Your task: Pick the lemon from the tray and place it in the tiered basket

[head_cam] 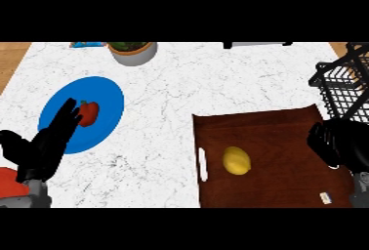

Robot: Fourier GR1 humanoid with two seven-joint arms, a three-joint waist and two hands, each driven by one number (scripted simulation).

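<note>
Small yellow oval lemon point(236, 160) on dark brown wooden tray point(288, 132), untouched. Right hand point(333, 144) beside it at tray's right edge, fingers curled, empty. Left hand point(51, 141) open, resting. Risk: lemon rolling on contact; snagging black wire tiered basket point(344, 85) rim.

Counter point(216, 83): white marble look w/ grey veins, smooth. Tray point(274, 132): dark brown wood, a bit glossy. Basket point(346, 83): black wire, prob. metal. Lemon point(236, 160): matt yellow. Plate point(108, 97): plain blue, smooth.
</note>
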